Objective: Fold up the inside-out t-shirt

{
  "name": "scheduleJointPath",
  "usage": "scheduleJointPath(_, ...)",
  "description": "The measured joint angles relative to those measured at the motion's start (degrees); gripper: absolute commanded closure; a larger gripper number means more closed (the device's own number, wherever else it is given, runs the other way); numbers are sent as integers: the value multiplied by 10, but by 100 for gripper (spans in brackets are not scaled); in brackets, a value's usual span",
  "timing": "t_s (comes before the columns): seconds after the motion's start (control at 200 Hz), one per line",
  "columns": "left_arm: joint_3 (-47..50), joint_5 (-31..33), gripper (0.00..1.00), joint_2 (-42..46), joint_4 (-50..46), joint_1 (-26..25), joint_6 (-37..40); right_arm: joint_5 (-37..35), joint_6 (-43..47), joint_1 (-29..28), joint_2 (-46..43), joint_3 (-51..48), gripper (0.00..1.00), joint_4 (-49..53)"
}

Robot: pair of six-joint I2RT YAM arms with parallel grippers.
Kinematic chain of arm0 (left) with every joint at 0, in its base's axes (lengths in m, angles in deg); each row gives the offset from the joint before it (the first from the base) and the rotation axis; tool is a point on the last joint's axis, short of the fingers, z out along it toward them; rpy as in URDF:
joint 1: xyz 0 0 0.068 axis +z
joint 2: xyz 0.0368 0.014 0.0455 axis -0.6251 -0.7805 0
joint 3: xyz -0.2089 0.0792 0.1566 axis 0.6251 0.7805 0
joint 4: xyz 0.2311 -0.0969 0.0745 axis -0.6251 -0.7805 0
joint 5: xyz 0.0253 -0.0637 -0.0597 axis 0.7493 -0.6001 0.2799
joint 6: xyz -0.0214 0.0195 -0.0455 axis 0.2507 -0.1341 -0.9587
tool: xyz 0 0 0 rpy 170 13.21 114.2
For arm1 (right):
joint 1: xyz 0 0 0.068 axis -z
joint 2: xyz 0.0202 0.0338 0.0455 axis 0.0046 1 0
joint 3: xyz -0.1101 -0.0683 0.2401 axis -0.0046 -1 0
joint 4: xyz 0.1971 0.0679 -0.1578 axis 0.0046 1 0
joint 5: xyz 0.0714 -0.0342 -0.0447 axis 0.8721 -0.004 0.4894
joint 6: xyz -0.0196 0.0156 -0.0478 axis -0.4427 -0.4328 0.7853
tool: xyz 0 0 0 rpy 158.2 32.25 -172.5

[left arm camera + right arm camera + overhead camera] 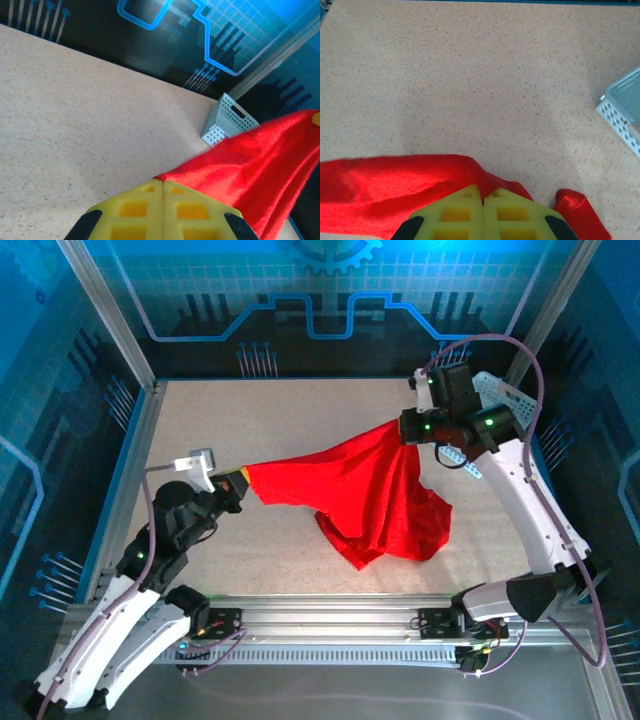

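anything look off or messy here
Nothing spilled or damaged. The red t-shirt is stretched between the left gripper and right gripper, its lower part crumpled in a heap on the table.

1. Speckled beige flat worktop point(260, 430) carries everything; both arm bases sit at its near edge.
2. Bright red soft cloth t-shirt point(375, 490) spans from left of centre to right of centre of the worktop, strung between the two claws.
3. Left claw point(238, 490), left of centre, is closed on the shirt's left tip.
4. Right claw point(405, 428), further back and to the right, is closed on the shirt's far right corner.
5. The cloth sags between the grips; its lower bulk lies bunched on the worktop, right of centre, nearer the front than either claw.
6. Light blue plastic mesh basket point(497, 392) sits in the far right corner, behind the right arm, apart from the shirt.
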State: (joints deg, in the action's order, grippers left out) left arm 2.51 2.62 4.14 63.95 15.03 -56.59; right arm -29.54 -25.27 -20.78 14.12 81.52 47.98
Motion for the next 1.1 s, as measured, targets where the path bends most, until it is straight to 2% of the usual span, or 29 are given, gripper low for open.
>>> scheduleJointPath(0.18, 41, 37, 100, 16, -20, 0, -4, 33, 0, 30, -24, -59, 98, -3)
scheduleJointPath(0.29, 50, 63, 100, -3, -39, 0, -17, 60, 0, 35, -1, -86, 100, -10)
scheduleJointPath(0.425, 51, 110, 100, -58, -65, 3, -44, 80, -7, 26, 75, -91, 100, -40)
scheduleJointPath(0.56, 56, 132, 100, -128, -94, 23, -70, 78, -9, -5, 164, -84, 100, -63)
scheduleJointPath(0.785, 92, 137, 100, -163, -113, 52, -91, 59, -8, -45, 298, 12, 99, -75)
scheduleJointPath(1.02, 93, 136, 100, -172, -114, 65, -104, 74, 0, -38, 407, 141, 86, -75)
scheduleJointPath(1.1, 93, 135, 100, -185, -113, 69, -106, 96, -2, -26, 441, 184, 71, -72)
